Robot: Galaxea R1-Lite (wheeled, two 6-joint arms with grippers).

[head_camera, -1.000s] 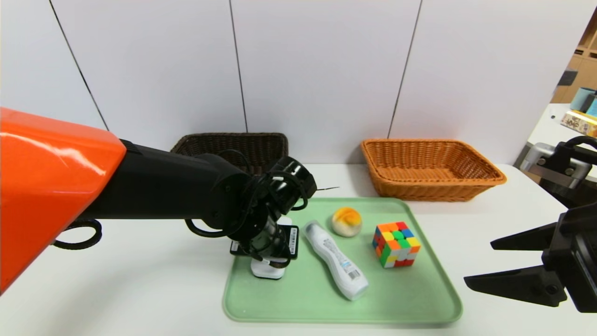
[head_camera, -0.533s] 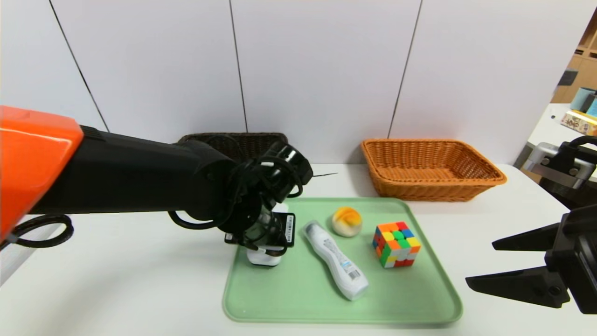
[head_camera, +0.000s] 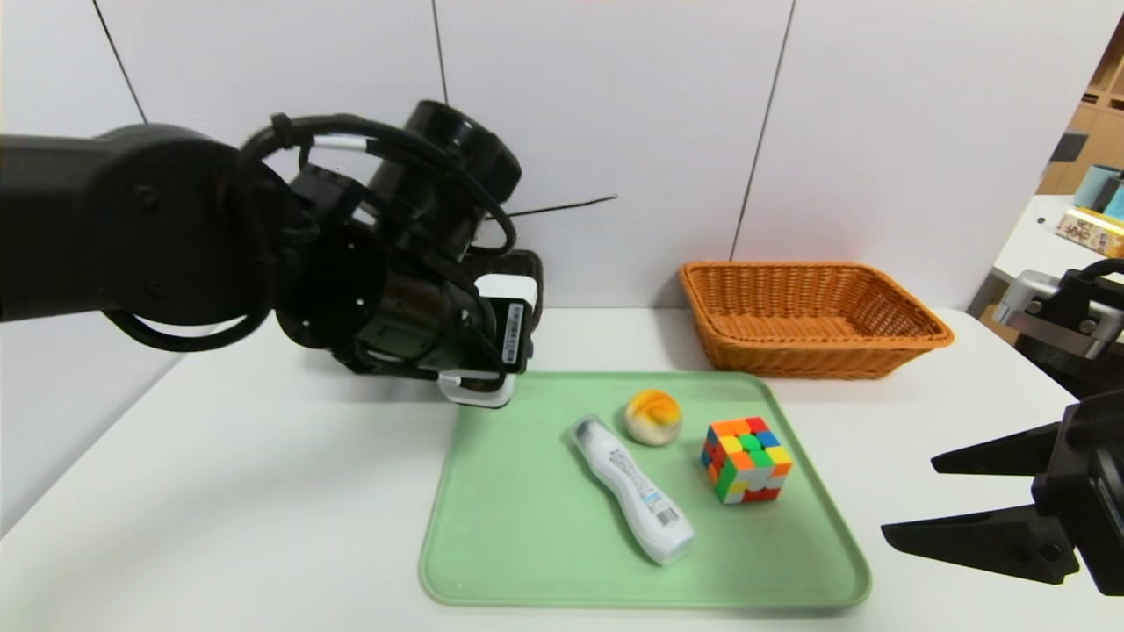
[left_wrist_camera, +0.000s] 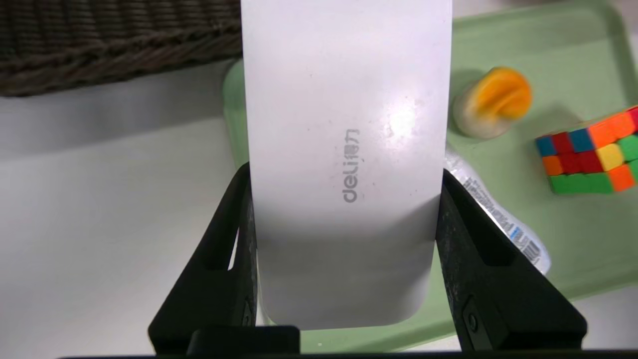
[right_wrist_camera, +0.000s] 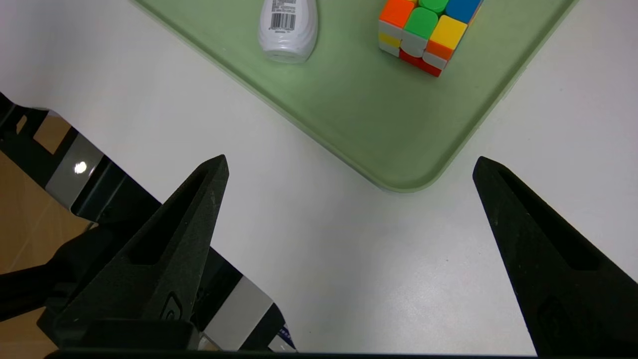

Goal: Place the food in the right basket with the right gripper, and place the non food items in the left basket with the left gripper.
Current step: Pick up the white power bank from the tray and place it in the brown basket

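Observation:
My left gripper (head_camera: 479,351) (left_wrist_camera: 344,172) is shut on the flat white case (head_camera: 502,294) (left_wrist_camera: 344,99) and holds it lifted above the tray's far left corner, just in front of the dark brown left basket (head_camera: 529,270) (left_wrist_camera: 109,45), which my arm mostly hides in the head view. On the green tray (head_camera: 527,535) lie the white bottle (head_camera: 630,490) (left_wrist_camera: 498,209), the orange-yellow bun (head_camera: 652,416) (left_wrist_camera: 491,102) and the multicoloured cube (head_camera: 745,457) (right_wrist_camera: 428,30). The orange-tan right basket (head_camera: 808,316) stands at the back right. My right gripper (head_camera: 913,496) (right_wrist_camera: 349,164) hangs open near the tray's near right corner, holding nothing.
The white table (head_camera: 219,491) carries the tray in the middle and both baskets along the white wall behind. Its near edge shows in the right wrist view, with a dark frame (right_wrist_camera: 89,189) below it. A side table with boxes (head_camera: 1089,228) stands far right.
My left gripper has risen from the tray with the white case in it and swung back toward the dark basket. The right gripper has barely moved.

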